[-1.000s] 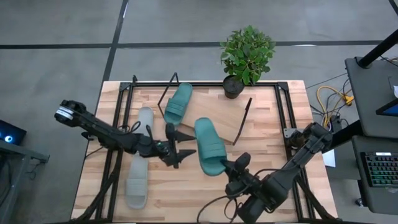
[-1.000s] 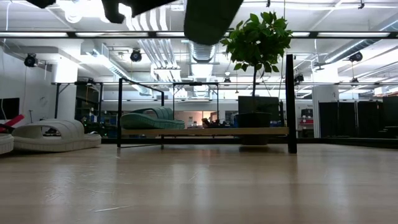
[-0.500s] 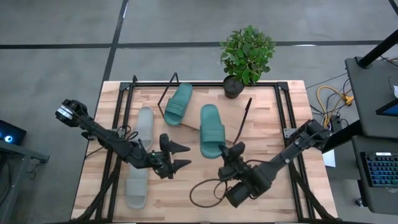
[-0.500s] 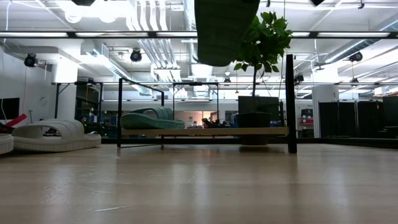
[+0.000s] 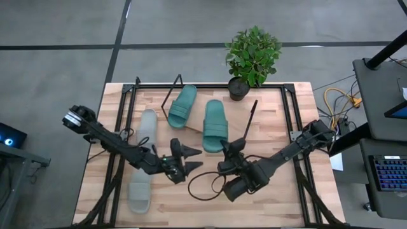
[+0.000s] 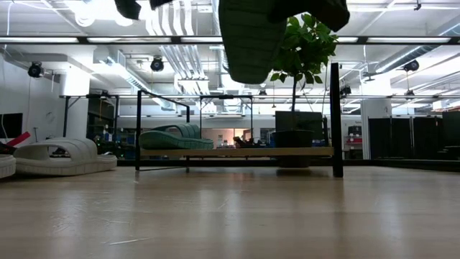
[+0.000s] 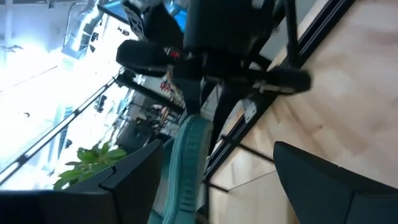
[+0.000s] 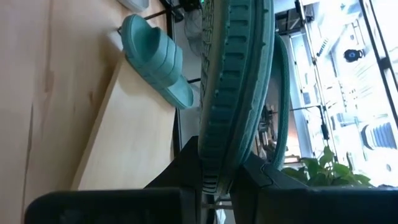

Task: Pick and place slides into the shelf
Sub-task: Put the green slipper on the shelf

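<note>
wooden table (image 5: 280,197) with shelf (image 5: 219,121), plant (image 5: 252,54), grey slides (image 5: 144,159)

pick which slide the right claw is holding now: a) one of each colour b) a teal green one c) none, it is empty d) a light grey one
b: the right wrist view shows the right claw shut on the edge of a teal green slide, and the high view shows that slide carried over the shelf, beside the other teal slide already on the board.

Two teal slides (image 5: 215,124) (image 5: 182,105), two grey slides (image 5: 147,127) (image 5: 140,191), light-wood shelf (image 5: 234,124).
</note>
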